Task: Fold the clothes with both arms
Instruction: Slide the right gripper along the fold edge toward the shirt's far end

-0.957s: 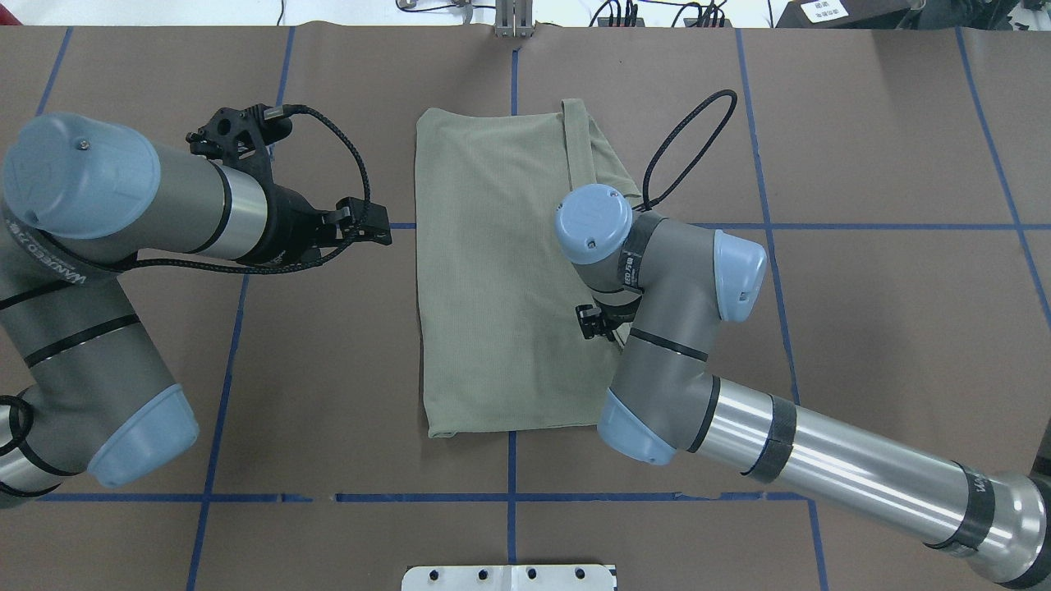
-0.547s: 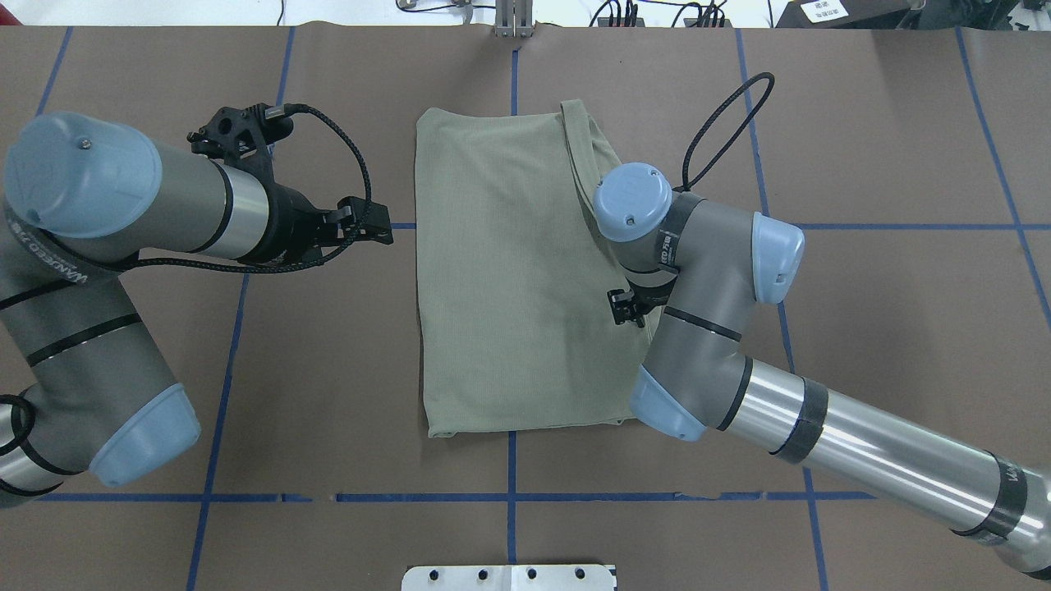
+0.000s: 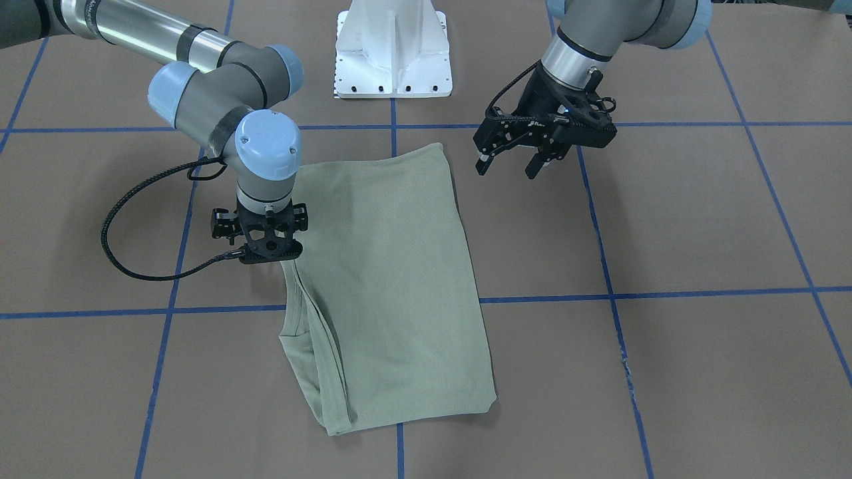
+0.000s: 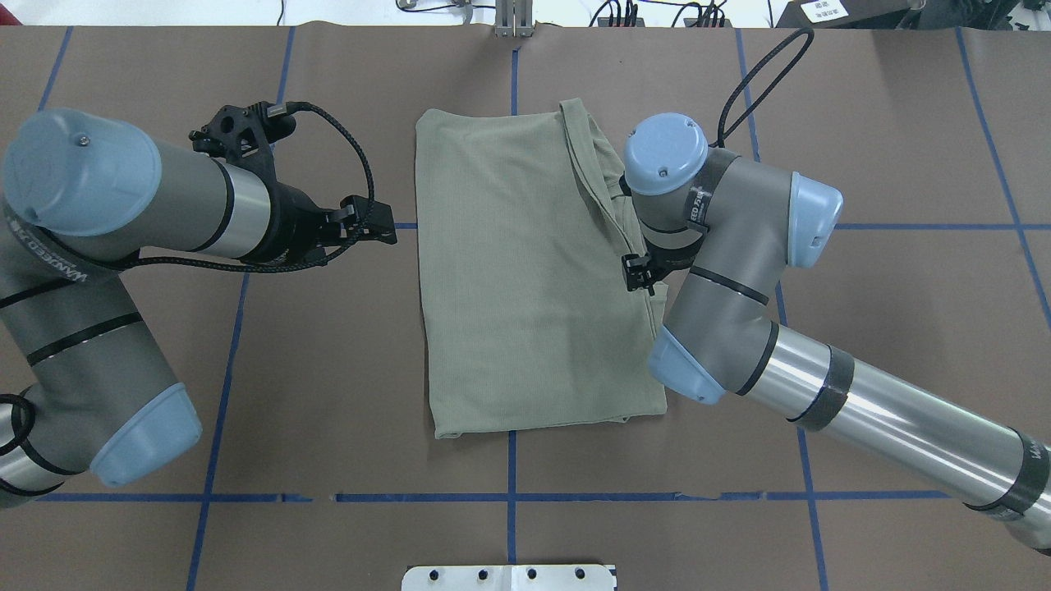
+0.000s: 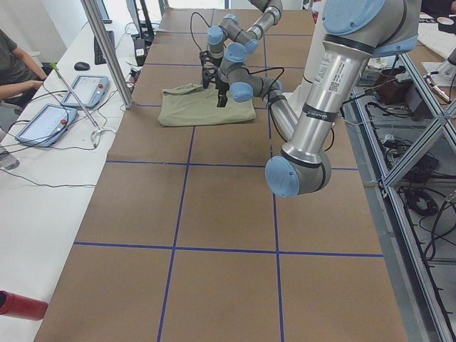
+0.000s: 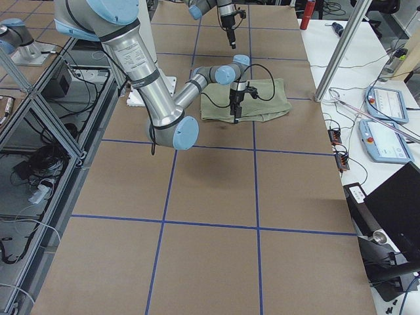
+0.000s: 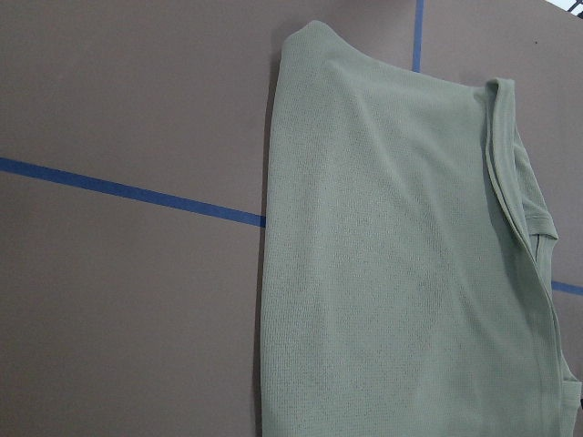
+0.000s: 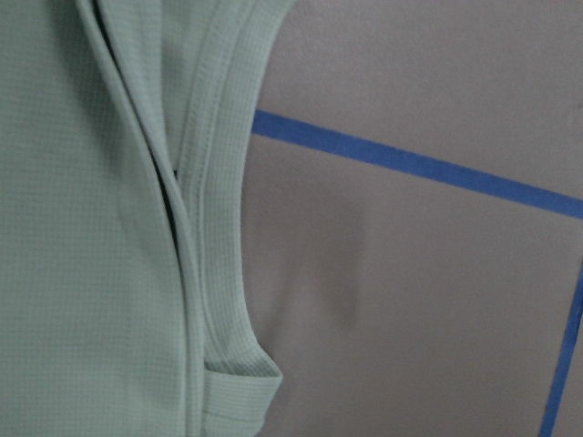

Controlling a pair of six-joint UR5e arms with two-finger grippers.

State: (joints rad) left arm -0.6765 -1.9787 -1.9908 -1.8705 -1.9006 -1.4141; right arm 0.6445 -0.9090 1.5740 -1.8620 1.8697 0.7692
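Observation:
The pale sage-green shirt [image 3: 393, 279] lies folded into a long rectangle at the table's middle [image 4: 517, 271]. Its ribbed side edge shows in the right wrist view [image 8: 219, 182]. My right gripper [image 3: 273, 258] points straight down at the shirt's side edge [image 4: 639, 275], mostly hidden under its own wrist. It is open at the edge of the cloth, not holding it. My left gripper [image 3: 507, 167] is open and empty, hovering above the bare table just off the shirt's opposite side [image 4: 384, 232]. The left wrist view shows the shirt [image 7: 392, 273] flat on the table.
The white pedestal [image 3: 393, 53] stands at the robot's side of the table. Blue tape lines [image 4: 509, 497] grid the brown table cover. The right arm's black cable [image 3: 126, 219] loops over the table beside the shirt. Operator tablets [image 5: 78, 89] lie on a side bench.
My right gripper has moved outward to the right and away from the robot. The left arm has hardly moved.

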